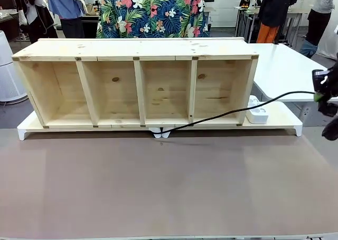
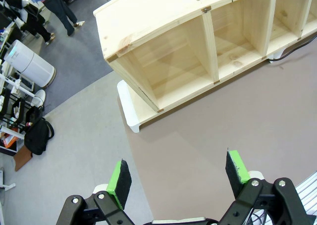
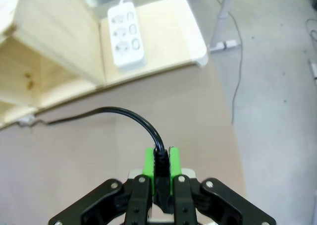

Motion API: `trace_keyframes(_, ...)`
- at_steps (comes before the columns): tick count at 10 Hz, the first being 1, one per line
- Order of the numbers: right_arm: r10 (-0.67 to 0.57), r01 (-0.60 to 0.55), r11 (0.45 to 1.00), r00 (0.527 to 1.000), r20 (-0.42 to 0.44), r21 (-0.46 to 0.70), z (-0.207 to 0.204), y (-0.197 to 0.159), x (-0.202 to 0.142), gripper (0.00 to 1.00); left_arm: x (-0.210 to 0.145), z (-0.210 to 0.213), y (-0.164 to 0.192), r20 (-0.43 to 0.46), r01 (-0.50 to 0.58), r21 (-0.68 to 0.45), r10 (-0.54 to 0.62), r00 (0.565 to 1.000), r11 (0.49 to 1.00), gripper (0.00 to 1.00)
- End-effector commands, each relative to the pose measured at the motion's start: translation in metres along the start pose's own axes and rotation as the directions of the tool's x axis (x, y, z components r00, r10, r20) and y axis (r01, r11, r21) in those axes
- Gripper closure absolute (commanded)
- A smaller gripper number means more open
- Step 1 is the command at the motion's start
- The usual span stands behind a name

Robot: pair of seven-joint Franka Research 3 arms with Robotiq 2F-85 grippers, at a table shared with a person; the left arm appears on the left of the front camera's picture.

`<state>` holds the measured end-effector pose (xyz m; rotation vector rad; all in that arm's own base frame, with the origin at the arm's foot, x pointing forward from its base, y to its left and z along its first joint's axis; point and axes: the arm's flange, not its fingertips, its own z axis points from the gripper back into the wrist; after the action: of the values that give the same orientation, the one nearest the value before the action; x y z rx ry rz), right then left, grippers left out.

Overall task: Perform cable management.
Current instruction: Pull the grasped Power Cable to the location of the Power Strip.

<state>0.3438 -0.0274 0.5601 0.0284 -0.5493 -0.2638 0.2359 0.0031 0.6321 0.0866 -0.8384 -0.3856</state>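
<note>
Here, four-bay wooden shelf (image 1: 137,49), cable (image 3: 119,109) pinched in right hand (image 3: 161,160)

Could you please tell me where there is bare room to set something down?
The brown mat in front of the shelf is bare, as are its four compartments. Crowded on the right: the power strip and the cable stretched to the right gripper, jaws shut on it.

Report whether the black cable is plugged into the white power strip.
Not plugged in. The right hand is shut on the cable at its end, apart from the power strip, whose visible sockets hold nothing.
</note>
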Motion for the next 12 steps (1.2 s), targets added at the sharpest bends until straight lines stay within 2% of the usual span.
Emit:
trace_keyframes(1,-0.007,0.009,1.0,0.997,0.079,-0.026,-0.005,-0.007,0.04,0.85,0.003,-0.002,0.0,0.009,-0.015,0.005,0.015,1.0,1.0,0.0)
trace_keyframes(4,0.039,-0.037,0.999,0.983,0.179,-0.012,-0.012,0.003,0.076,0.85,0.003,-0.002,0.0,0.009,-0.015,0.005,0.015,1.0,1.0,0.0)
trace_keyframes(6,0.044,-0.042,0.999,0.98,0.196,-0.014,-0.026,0.01,0.095,0.85,0.003,-0.002,0.0,0.009,-0.015,0.005,0.015,1.0,1.0,0.0)
trace_keyframes(9,0.067,-0.083,0.995,0.966,0.25,0.056,-0.044,0.033,0.114,0.85,0.003,-0.002,0.0,0.009,-0.015,0.005,0.015,1.0,1.0,0.0)
trace_keyframes(12,0.125,-0.147,0.987,0.959,0.254,0.07,-0.055,0.061,0.123,0.85,0.003,-0.002,0.0,0.009,-0.015,0.005,0.015,1.0,1.0,0.0)
